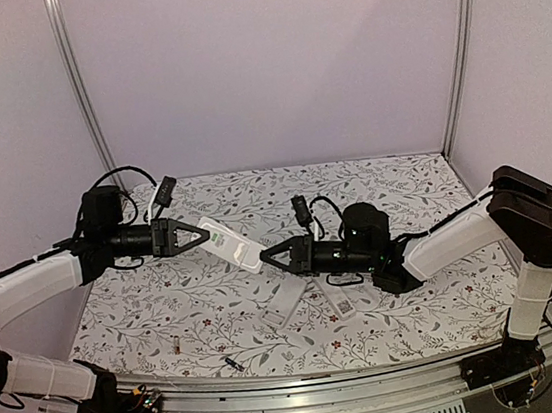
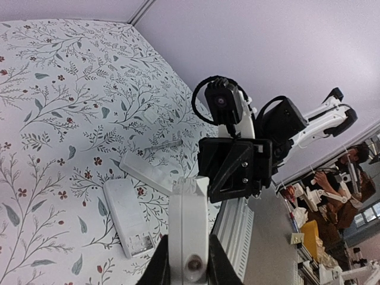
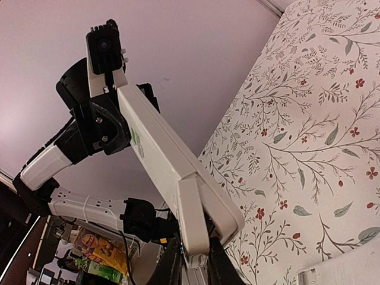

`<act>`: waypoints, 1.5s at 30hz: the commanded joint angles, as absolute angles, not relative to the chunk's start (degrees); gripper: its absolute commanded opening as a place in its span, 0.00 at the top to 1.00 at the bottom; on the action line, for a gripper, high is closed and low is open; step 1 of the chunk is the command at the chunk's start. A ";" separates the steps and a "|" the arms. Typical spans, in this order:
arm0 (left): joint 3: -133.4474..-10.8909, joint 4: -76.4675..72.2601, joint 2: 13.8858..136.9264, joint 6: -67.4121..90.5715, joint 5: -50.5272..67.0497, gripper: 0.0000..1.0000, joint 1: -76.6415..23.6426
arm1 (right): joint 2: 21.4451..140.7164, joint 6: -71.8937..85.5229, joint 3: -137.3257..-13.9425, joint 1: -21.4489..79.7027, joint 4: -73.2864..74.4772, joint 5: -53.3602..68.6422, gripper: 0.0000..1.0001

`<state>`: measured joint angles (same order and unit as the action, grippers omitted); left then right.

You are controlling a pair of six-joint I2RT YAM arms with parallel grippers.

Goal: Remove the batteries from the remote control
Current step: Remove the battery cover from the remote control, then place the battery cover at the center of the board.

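Plastic like this white remote control (image 1: 230, 242), held above the table (image 1: 405, 191) at centre frame with your left jaws closed on one end and right jaws still closing at the other, should feel light, stiff and slick; grip its flat faces.

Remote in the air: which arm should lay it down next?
Probably left. Only the left pincer firmly grips the remote, though the right pincer hangs near the other remote on the table; the left pincer is farther.
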<state>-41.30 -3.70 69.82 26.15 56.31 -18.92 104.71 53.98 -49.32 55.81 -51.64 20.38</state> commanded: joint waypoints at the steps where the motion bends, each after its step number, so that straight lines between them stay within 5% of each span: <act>1: -42.36 -4.66 70.39 25.84 57.90 1.00 -19.55 | 106.72 53.30 -51.27 56.07 -52.91 21.46 0.85; 32: -41.23 -5.37 69.66 27.80 53.14 1.00 -14.59 | 102.00 53.40 -44.49 55.88 -54.28 17.37 0.99; 45: -45.38 8.77 81.31 24.97 44.26 1.00 -14.48 | 97.03 47.26 -41.77 52.05 -41.13 11.77 0.98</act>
<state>-43.09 4.03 79.75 26.44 47.16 -14.83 99.09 51.22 -41.08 53.04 -48.75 15.16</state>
